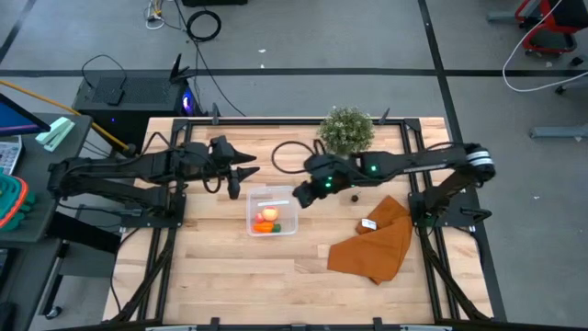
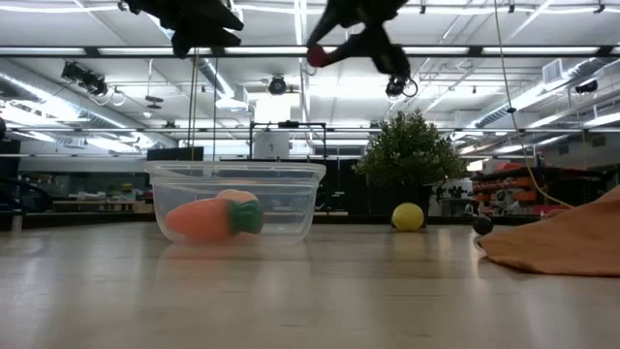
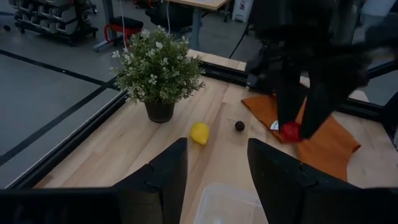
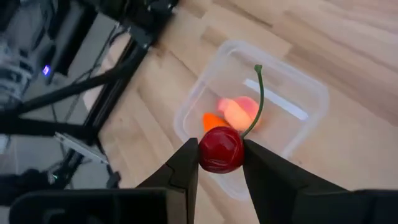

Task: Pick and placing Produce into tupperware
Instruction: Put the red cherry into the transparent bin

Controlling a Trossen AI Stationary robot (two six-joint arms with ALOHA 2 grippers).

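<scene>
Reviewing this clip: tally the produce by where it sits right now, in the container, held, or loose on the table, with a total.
In the tupperware: 3, carrot, apple and a small pink-red piece
Held in the right gripper: 1, red cherry
Loose on the table: 1, lemon
Total: 5
The left gripper holds nothing. The small dark ball near the lemon is not counted; I cannot identify it.

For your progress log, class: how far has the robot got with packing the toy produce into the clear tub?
Done: an orange toy carrot, a pale apple and a small pink-red piece lie in the clear square plastic tupperware. In hand: the right gripper holds a shiny red cherry above the tub. Left: the yellow lemon beside the potted plant. The left gripper waits open.
</scene>
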